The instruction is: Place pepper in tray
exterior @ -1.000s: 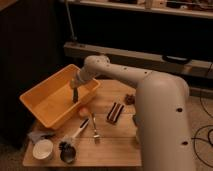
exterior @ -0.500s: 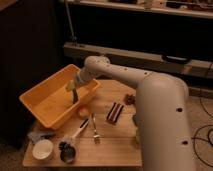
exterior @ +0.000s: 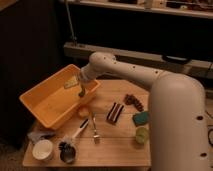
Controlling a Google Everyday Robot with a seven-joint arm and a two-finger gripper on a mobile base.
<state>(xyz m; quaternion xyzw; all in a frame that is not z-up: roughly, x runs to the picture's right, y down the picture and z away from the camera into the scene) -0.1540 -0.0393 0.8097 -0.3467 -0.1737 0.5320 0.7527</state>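
A big white robot arm reaches from the right, over a small wooden table. Its gripper hangs just inside the tray, near the right wall. I cannot tell if the fingers are clenched or released, because they look like one dark stick pointing down.

The tray is large and yellow-orange, and it sits on the left part of the table. Its bare floor spreads out to the left of the fingers and below them. I cannot pick out the pepper for sure. There is a pale flat thing just to the upper left of the fingers, close to the arm's wrist, but I cannot tell what it is.

To the right of the fingers, outside the tray, other things lie on the table. A dark striped block is near the middle. A brown bumpy thing lies a bit farther right. A teal sponge and a light green cup sit near the robot's body. Below the fingers, out in front of the tray, lie a fork, a brush with a white handle and a white cup.
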